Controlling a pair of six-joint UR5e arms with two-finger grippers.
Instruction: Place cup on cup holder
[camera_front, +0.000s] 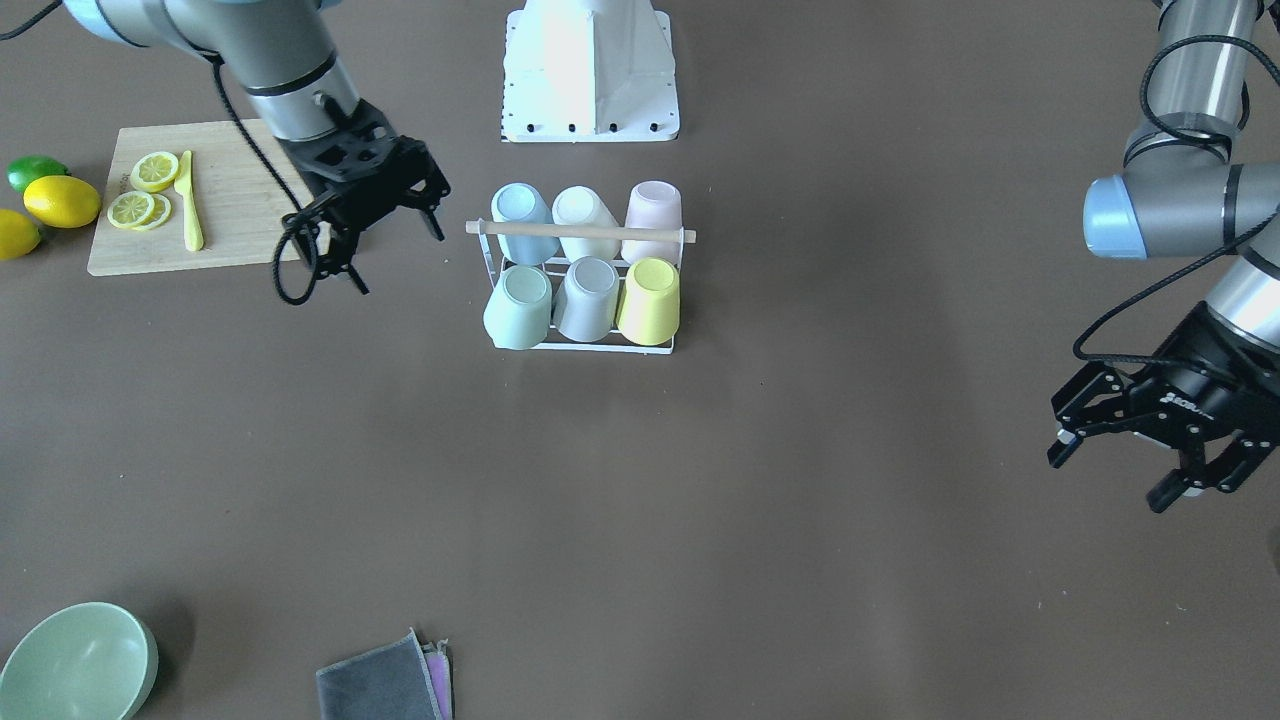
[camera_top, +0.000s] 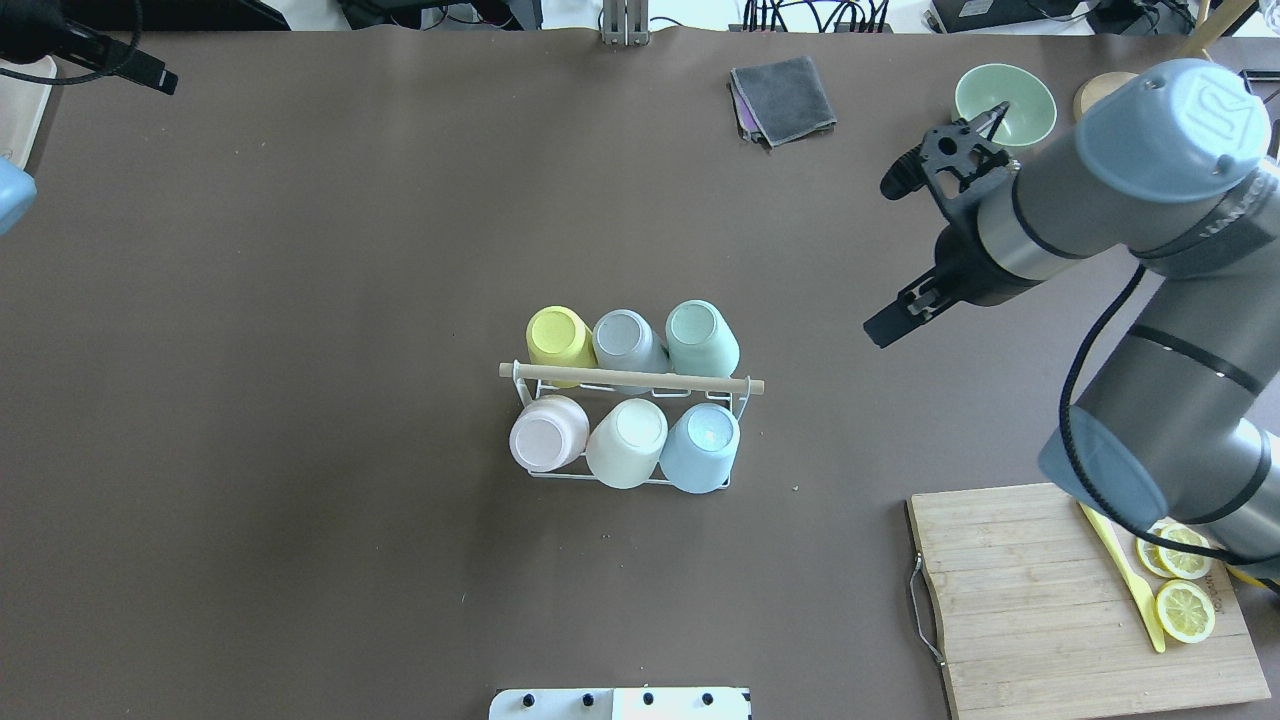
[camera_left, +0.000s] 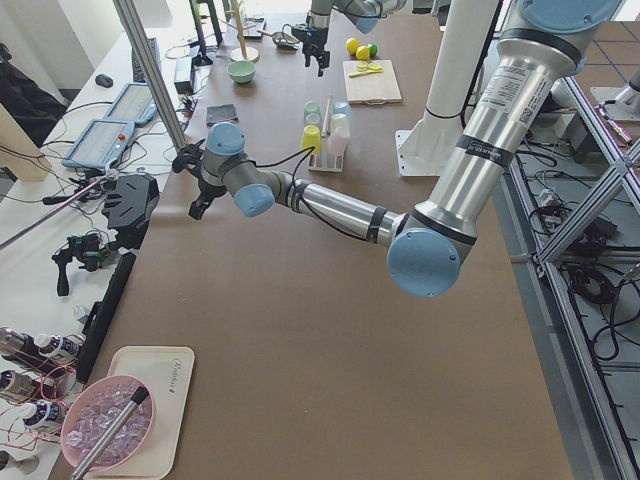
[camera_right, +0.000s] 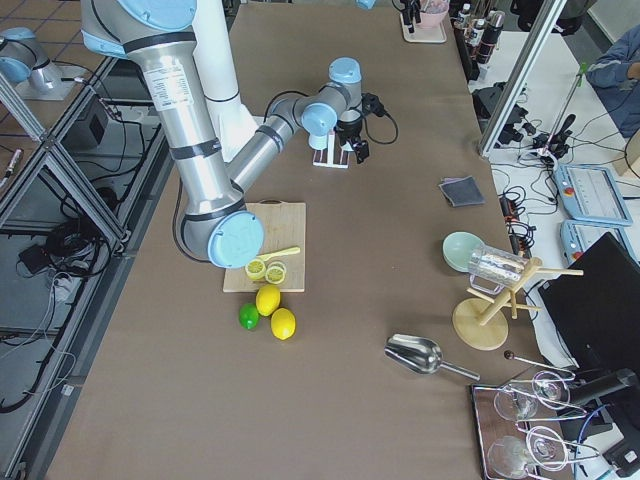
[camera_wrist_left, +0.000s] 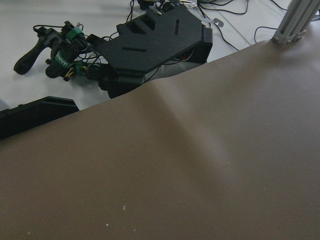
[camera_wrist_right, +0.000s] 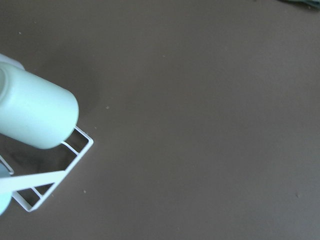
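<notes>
The white wire cup holder (camera_front: 580, 232) with its wooden rod handle stands mid-table, also in the overhead view (camera_top: 630, 379). Several pastel cups sit upside down on its prongs, among them a yellow cup (camera_front: 650, 298), a mint green cup (camera_front: 518, 305) and a blue cup (camera_top: 702, 446). My right gripper (camera_front: 398, 260) is open and empty, apart from the rack on the mint cup's side. The right wrist view shows that mint cup (camera_wrist_right: 35, 115) and the rack's corner wire (camera_wrist_right: 80, 152). My left gripper (camera_front: 1108, 480) is open and empty, far off near the table's end.
A wooden cutting board (camera_front: 235, 215) with lemon slices (camera_front: 140, 195) and a yellow knife (camera_front: 190, 205) lies by the right arm, whole lemons (camera_front: 60, 200) beside it. A green bowl (camera_front: 75, 660) and a grey cloth (camera_front: 385, 680) lie at the far edge. The white robot base (camera_front: 590, 70) stands behind the rack.
</notes>
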